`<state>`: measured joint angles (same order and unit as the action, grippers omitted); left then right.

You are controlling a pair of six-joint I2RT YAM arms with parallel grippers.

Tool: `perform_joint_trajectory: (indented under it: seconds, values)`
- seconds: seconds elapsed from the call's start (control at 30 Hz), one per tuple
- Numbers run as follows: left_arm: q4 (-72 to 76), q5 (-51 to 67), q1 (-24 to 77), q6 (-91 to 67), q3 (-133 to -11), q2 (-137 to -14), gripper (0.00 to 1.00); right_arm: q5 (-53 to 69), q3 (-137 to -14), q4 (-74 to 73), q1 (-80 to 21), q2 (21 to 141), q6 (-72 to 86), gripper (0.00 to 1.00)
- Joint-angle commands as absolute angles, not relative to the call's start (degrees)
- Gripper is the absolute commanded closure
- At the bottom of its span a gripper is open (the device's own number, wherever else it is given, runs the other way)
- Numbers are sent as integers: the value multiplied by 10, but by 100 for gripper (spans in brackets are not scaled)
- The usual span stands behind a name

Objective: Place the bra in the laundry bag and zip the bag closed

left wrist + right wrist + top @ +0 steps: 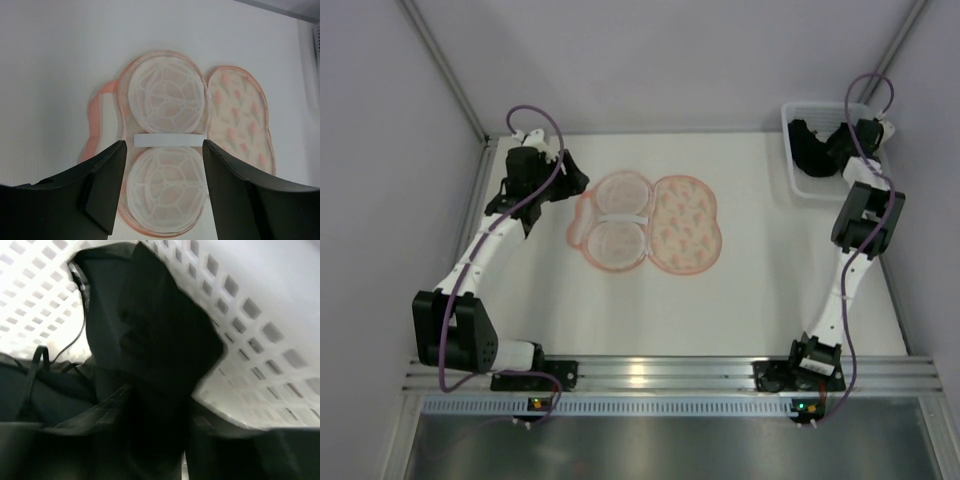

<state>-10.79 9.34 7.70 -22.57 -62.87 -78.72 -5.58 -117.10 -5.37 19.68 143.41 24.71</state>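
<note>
**Bag open before the left jaws, bra in the basket at the right jaws**

The bag (647, 222) lies unzipped and spread flat in the middle of the worktop (740, 300). Its two pale round halves are on the left and its patterned panel is on the right. The left jaws are near the bag's far-left edge and apart from it. They are spread wide and hold nothing. In the left wrist view their two dark fingers (100, 190) frame the pale halves, and a white strip crosses the bag between the tips.

The black bra (808, 155) lies in the white mesh basket (815, 104) at the far-right corner, well apart from the bag. The right jaws are down inside the basket at the bra. The right wrist view is dark and blurred, with black fabric filling the space ahead of the fingers. It does not show how far these jaws are open or whether they grip the bra.
</note>
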Motion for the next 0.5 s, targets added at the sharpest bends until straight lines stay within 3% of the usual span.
perform_joint_trajectory:
  seconds: [0.0, 0.1, 0.13, 0.47]
  values:
    - [-95, 94, 81, -231, -630, -784, 32, -31, -1206, -30, 194, 1431, 234, 68]
    - [-95, 93, 82, -228, -628, -782, 32, -24, -1201, -27, 194, 1413, 223, 96]
    - [-95, 91, 82, -227, -628, -781, 32, -23, -1201, -27, 193, 1408, 222, 100]
    - [-95, 96, 82, -212, -611, -764, 32, -4, -1185, -23, 176, 1273, 193, 100]
